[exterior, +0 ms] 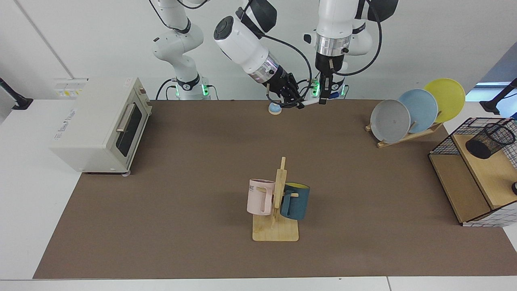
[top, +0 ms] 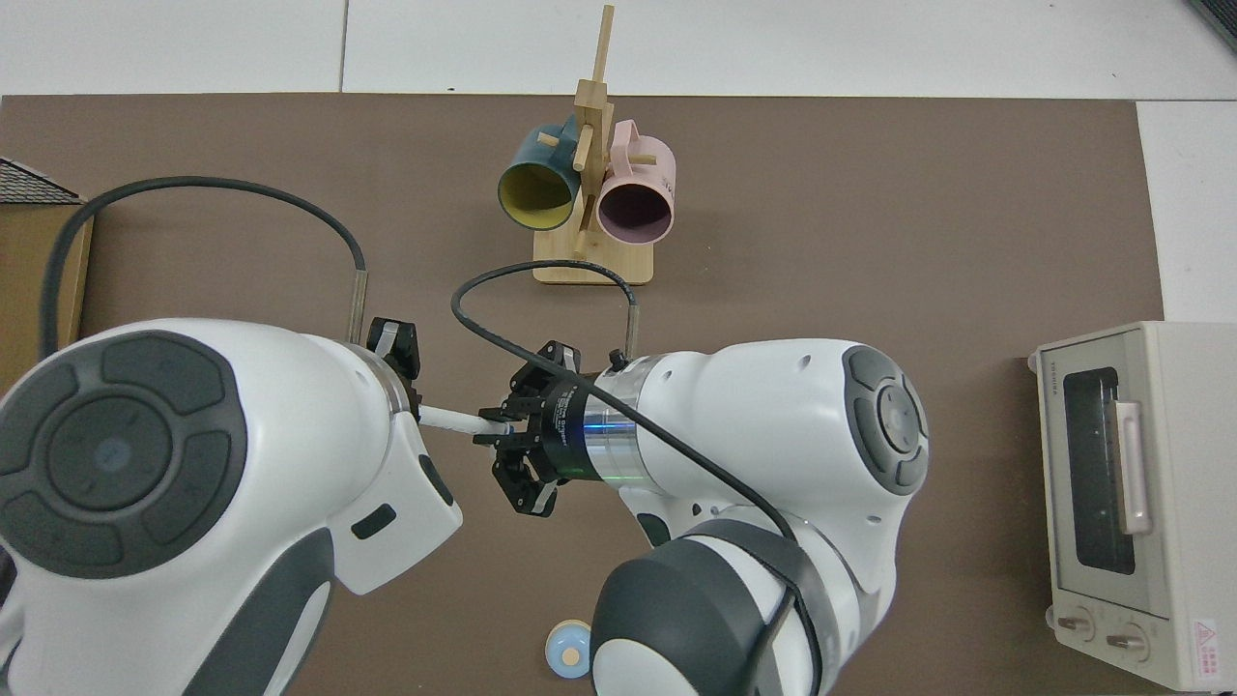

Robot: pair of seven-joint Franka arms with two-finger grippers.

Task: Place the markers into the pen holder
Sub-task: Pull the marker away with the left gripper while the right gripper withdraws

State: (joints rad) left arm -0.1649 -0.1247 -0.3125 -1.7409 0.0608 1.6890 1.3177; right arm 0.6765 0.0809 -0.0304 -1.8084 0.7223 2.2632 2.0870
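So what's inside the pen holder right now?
Nothing sticks out of the pen holder; its dark depths are hidden. The marker is high over the middle of the table, gripped by the right tool, left tool at its other end.

Marker [exterior: 310, 102] between both grippers, behind mug rack [exterior: 276, 218]; pen holder [exterior: 489, 140] on shelf [exterior: 497, 173].

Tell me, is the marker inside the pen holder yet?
Not yet. The marker is in the air between the right gripper and left gripper, far from the pen holder in the wire basket.
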